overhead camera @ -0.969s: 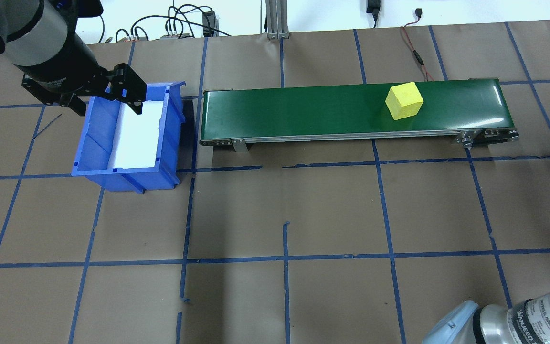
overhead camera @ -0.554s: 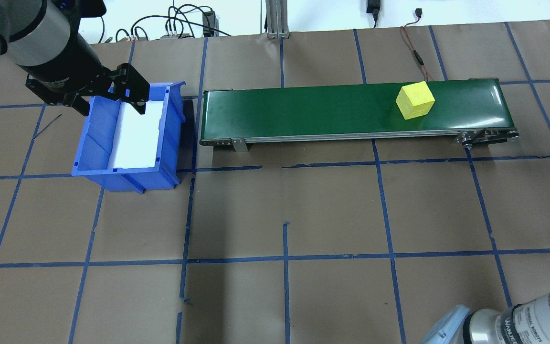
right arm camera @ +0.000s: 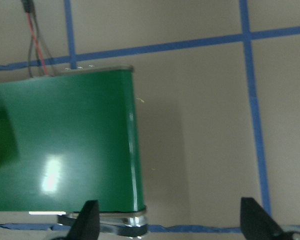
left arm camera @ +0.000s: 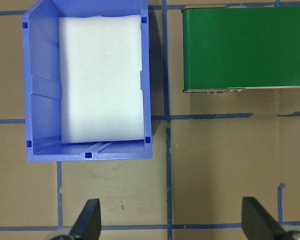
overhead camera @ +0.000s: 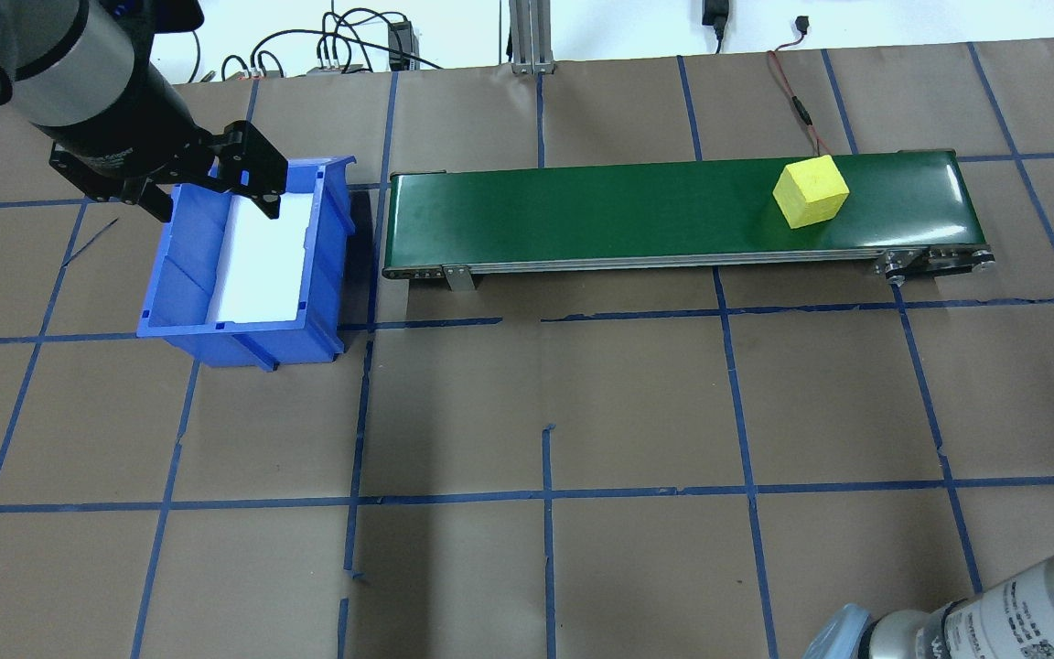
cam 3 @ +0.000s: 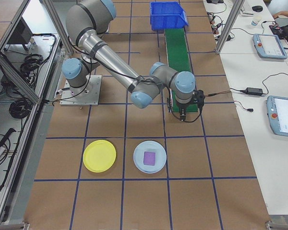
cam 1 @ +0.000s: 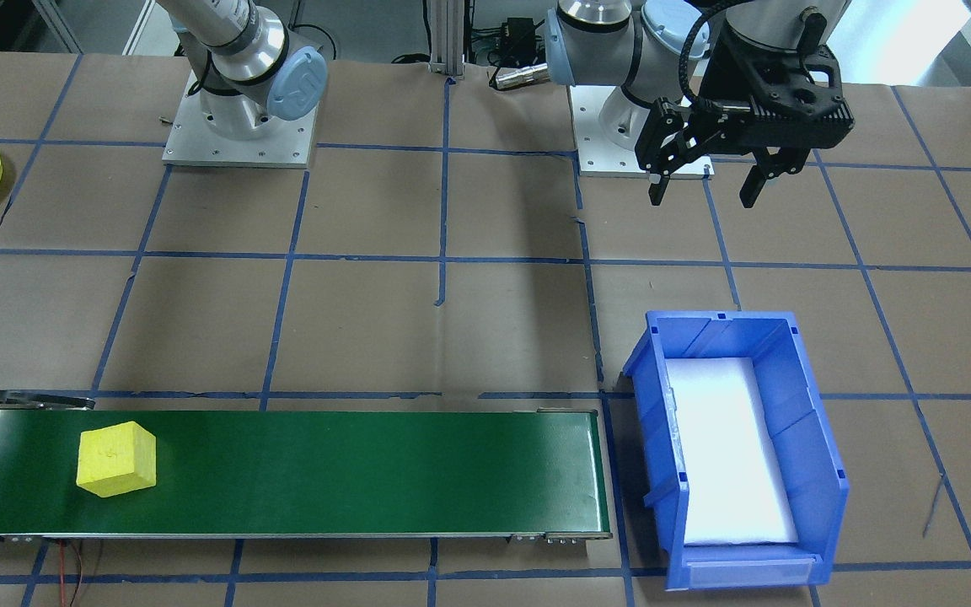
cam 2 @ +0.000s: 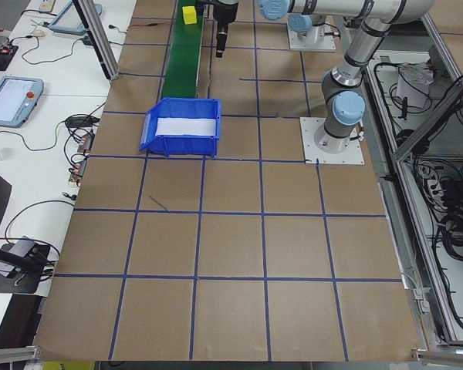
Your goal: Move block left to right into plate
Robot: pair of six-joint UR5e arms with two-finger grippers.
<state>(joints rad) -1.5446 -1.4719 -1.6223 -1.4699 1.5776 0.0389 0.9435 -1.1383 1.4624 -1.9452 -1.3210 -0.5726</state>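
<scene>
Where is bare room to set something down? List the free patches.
Free: the brown paper between the green conveyor belt and the robot bases, and the yellow round plastic plate, which is empty. Crowded: the belt end holding the yellow block, and the foam-lined blue rectangular bin.

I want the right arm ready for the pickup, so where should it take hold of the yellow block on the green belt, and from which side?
Probably from straight above, the jaws closing on two opposite vertical faces of the yellow block. It is a cube resting flat on the green belt, nothing beside it, top face clear. It sits turned relative to the belt's edges, so the right gripper, now open, should rotate to match its faces.
</scene>
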